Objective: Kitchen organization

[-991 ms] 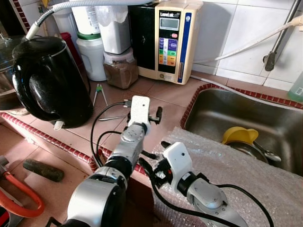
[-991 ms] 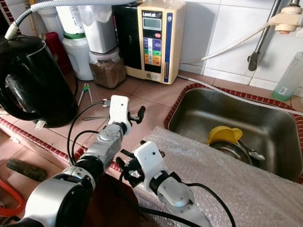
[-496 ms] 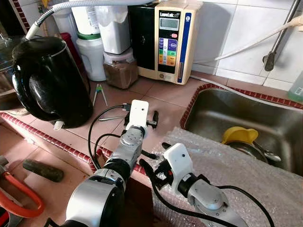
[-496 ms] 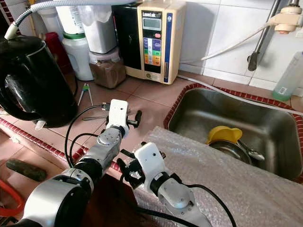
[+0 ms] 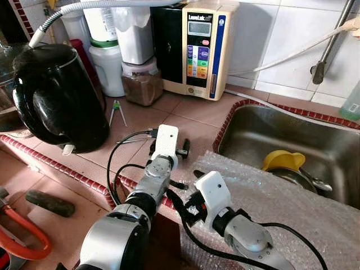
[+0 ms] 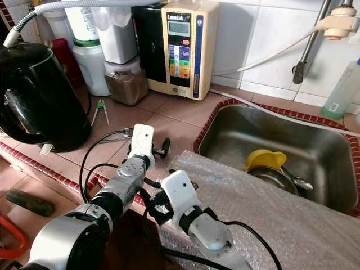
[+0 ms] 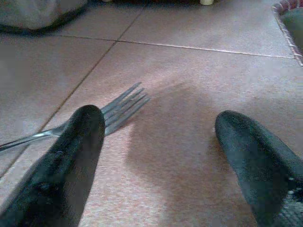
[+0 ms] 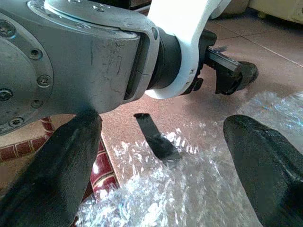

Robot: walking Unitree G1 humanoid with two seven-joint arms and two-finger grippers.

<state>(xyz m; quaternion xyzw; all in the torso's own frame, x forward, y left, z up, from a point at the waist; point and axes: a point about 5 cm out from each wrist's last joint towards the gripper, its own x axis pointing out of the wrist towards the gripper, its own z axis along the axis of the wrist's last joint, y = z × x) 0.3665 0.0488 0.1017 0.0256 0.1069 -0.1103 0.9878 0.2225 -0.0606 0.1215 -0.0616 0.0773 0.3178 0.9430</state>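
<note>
1. Nearest to me, the right end effector (image 8: 161,156) hovers over the bubble wrap (image 5: 292,197) at the front edge of the bench (image 5: 191,115). Its 2 fingers are spread wide and grip nothing.

2. Beyond it, toward 11 o'clock, the left end effector (image 7: 158,151) sits low over the tiles, fingers wide apart and empty. In its wrist view, the fork (image 7: 102,116) lies flat on the bench, with the tines just beyond the tip of 1 finger (image 7: 71,161); contact cannot be confirmed.

3. Handling, as I judge it: the fork is light, rigid, smooth metal. It lies flush on hard tile, so it is likely to slide or pivot when pinched. I would close across the narrow neck just behind the tines, or mid-handle, with the fingertips pressed to the tile.

4. Farther out: a black kettle (image 5: 59,98) at 10 o'clock, a water ionizer (image 5: 197,48) at 12 o'clock, and the sink (image 5: 281,138) at 2 o'clock.
</note>
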